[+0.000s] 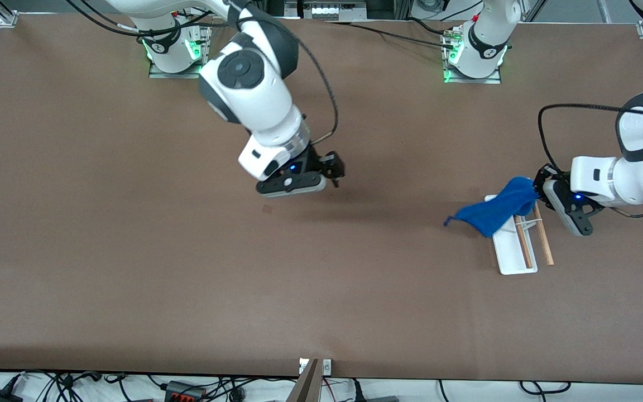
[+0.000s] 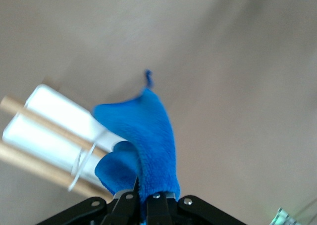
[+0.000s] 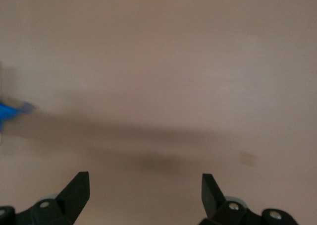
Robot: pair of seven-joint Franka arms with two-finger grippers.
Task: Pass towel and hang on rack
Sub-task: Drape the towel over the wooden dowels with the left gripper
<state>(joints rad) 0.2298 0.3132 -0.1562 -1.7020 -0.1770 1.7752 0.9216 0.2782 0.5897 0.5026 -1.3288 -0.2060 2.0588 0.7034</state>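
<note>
The towel (image 1: 494, 209) is a bright blue cloth. My left gripper (image 1: 536, 188) is shut on one end of it and holds it in the air over the rack (image 1: 517, 245). The towel trails from the jaws across the rack's end and out past it toward the right arm's end of the table. The rack has a flat white base and two light-brown wooden rods. In the left wrist view the towel (image 2: 146, 136) hangs from my left gripper (image 2: 144, 197) beside the rack (image 2: 49, 136). My right gripper (image 1: 330, 170) is open and empty over the bare table middle; its fingers (image 3: 77, 190) stand wide apart.
The brown table (image 1: 187, 279) is bare around the rack. A small dark mark (image 1: 267, 209) lies on the table under my right gripper. The arm bases (image 1: 173, 53) stand along the table edge farthest from the front camera. Cables hang off the near edge.
</note>
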